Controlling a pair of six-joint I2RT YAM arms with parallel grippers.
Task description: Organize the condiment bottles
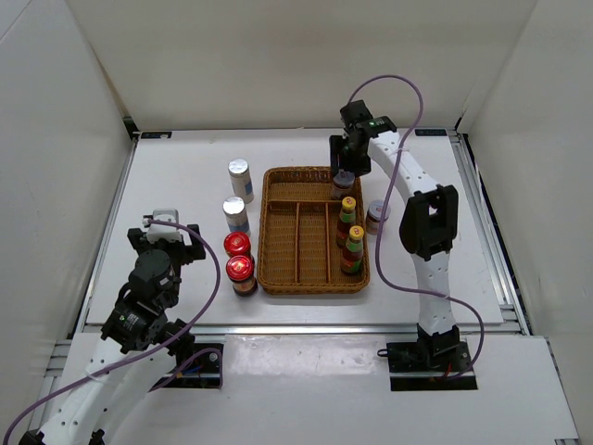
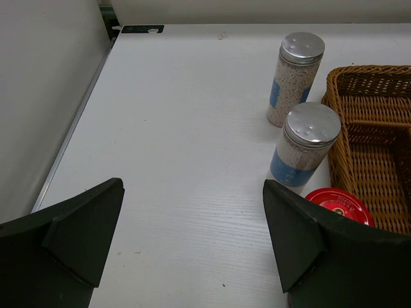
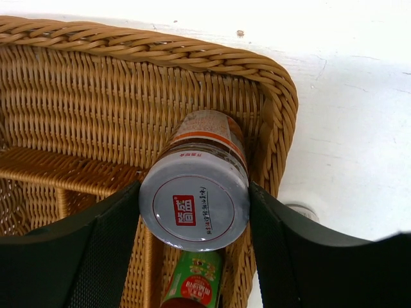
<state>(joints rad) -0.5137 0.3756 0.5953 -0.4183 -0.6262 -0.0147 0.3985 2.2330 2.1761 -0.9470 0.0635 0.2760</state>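
Wicker tray (image 1: 313, 171), 2 sauce bottles (image 1: 353, 250), lilac-lidded jar (image 3: 194, 206) inside

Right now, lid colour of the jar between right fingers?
Jar lid: pale grey-lilac; shows best in right wrist view.

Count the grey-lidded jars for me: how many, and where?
2. One grey-lidded jar is clamped in the right gripper, in the wicker tray's far right corner; the other jar stands on the table just right of the tray. None appear hidden.
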